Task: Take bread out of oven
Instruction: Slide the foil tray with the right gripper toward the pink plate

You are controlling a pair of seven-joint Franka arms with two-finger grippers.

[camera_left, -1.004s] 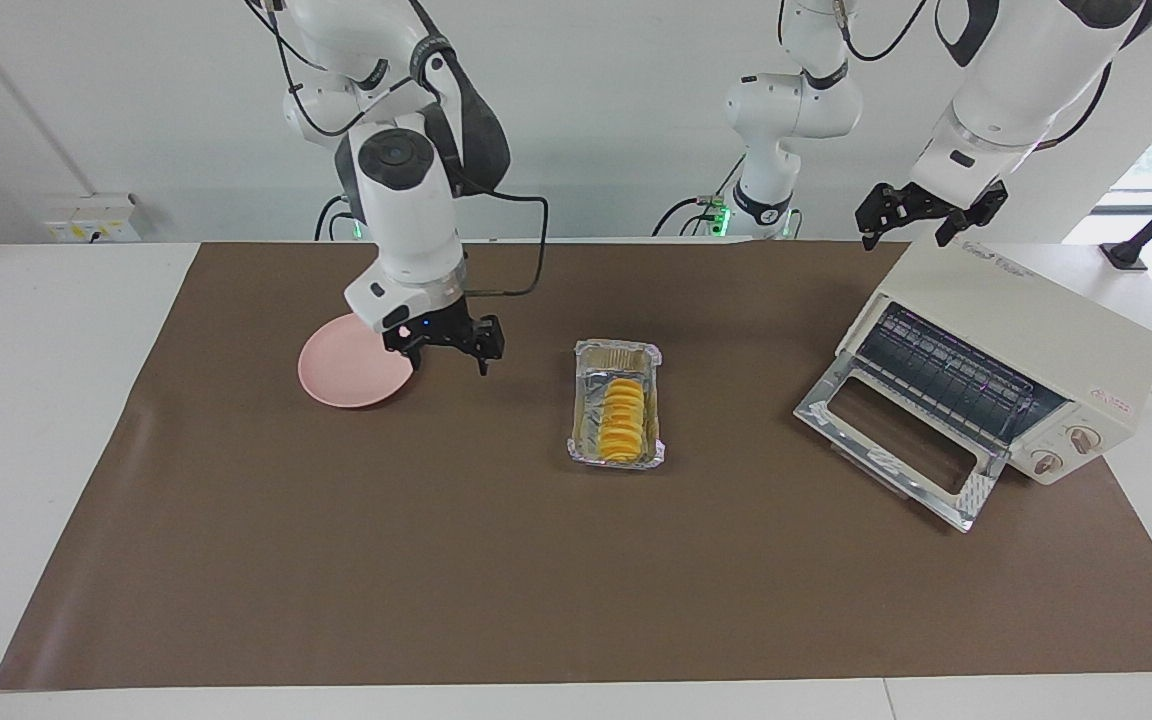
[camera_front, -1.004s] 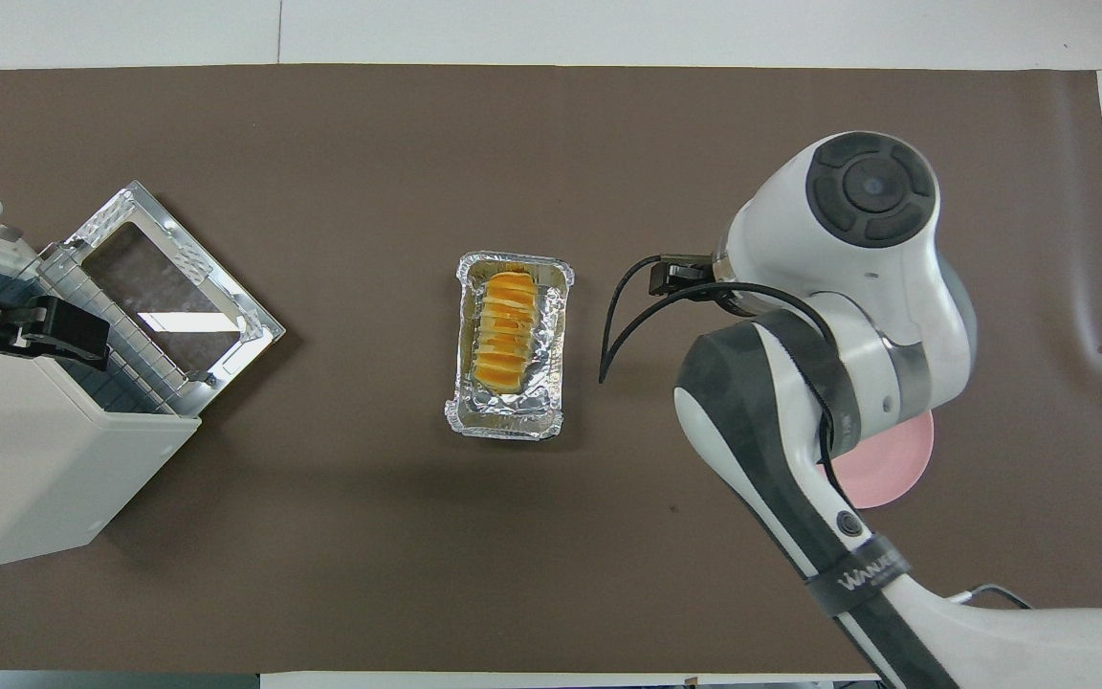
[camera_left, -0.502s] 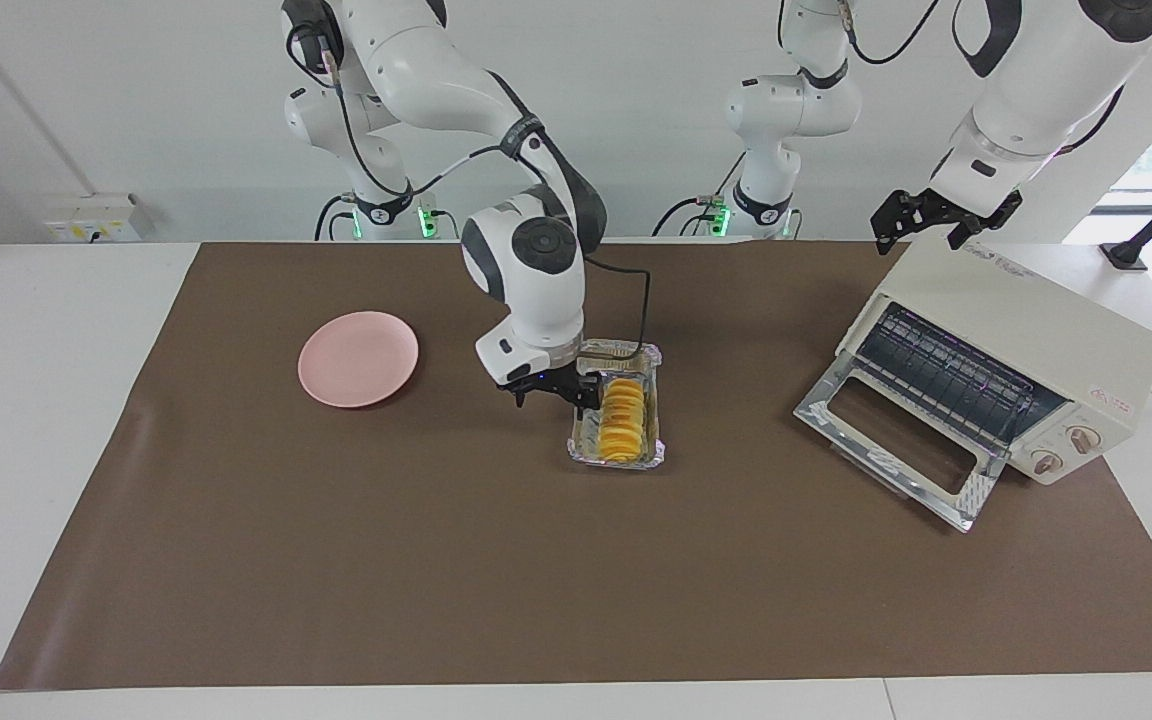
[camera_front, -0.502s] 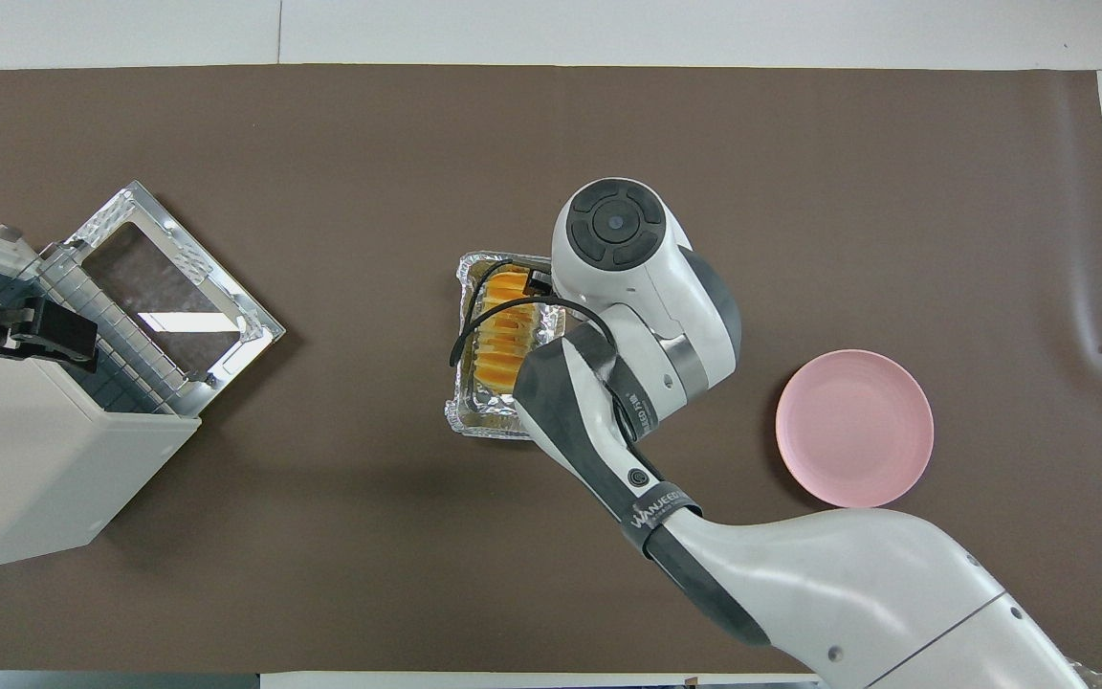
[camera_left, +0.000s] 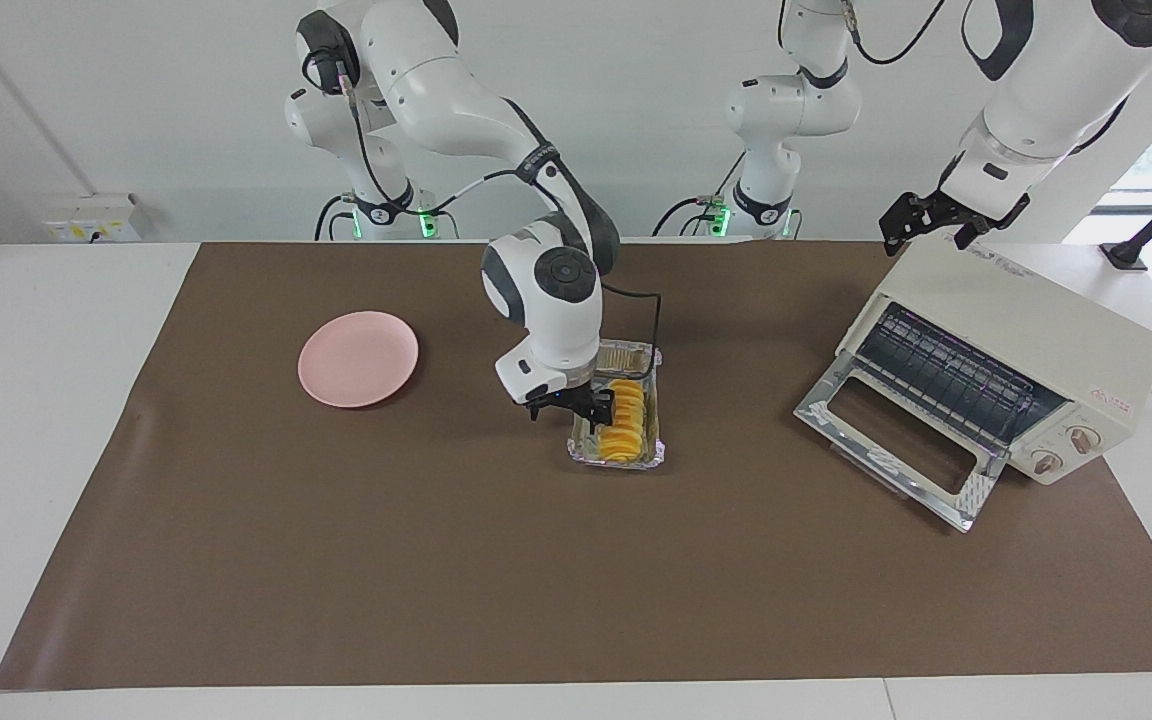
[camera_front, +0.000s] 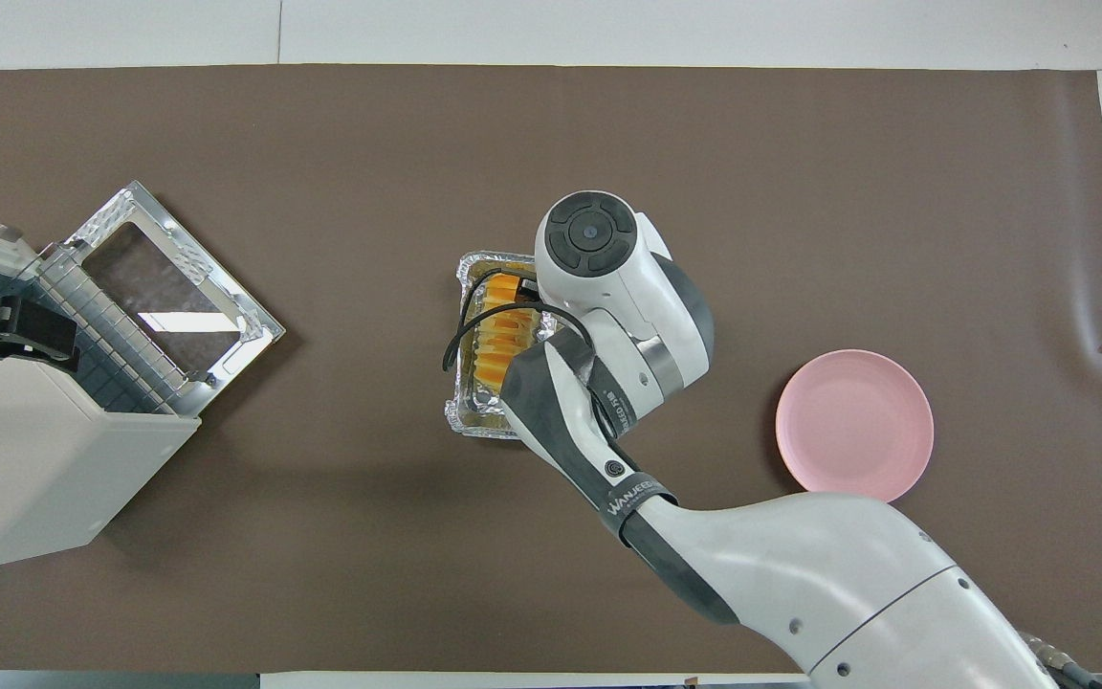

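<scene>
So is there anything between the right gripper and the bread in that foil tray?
Nothing visible. The right gripper, open, hangs at the foil tray beside the bread; only the tray's low wall surrounds the loaf.

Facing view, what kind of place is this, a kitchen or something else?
Probably a robotics lab staged as a kitchen: white robot arms mounted at a table with a brown mat, a cream-white toaster oven, and bare white walls.

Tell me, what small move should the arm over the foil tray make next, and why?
Probably lower the open right gripper a little around the foil tray's edge and close; the loaf lies in the crinkled silver foil tray, already out of the cream-white oven.
</scene>
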